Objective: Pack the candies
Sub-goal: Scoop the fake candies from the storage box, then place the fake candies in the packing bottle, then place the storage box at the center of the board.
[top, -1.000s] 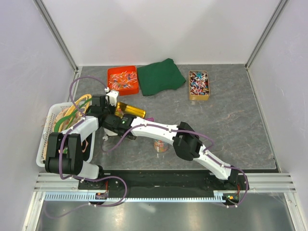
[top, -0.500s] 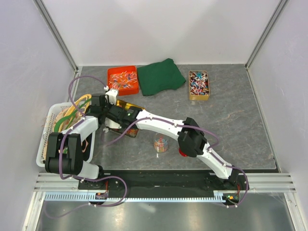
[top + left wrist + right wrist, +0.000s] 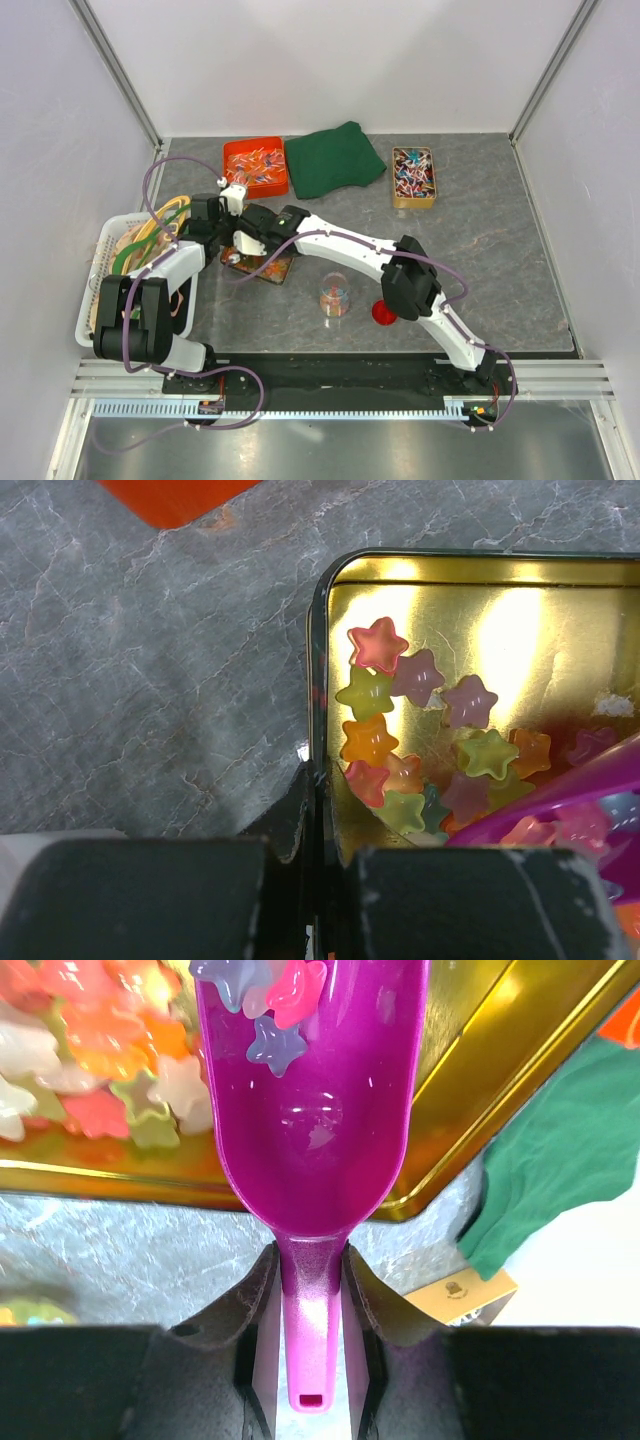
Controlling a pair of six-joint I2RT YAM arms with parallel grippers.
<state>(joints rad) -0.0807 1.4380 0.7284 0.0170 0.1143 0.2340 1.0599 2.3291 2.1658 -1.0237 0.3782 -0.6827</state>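
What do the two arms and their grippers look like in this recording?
The left arm and right arm have white links, black joints and purple cables looping alongside. The left gripper and right gripper have blocky black fingers; the left's edges are chipped pale.

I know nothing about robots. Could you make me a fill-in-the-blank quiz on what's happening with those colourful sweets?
1. The left gripper is shut on the rim of the shiny ___ metal tin.
2. The small translucent candies inside it are shaped like ___.
3. The right gripper holds the glossy purple plastic scoop by its ___.
4. The folded fabric cloth seen from overhead is ___.
Missing words: gold, stars, handle, green.
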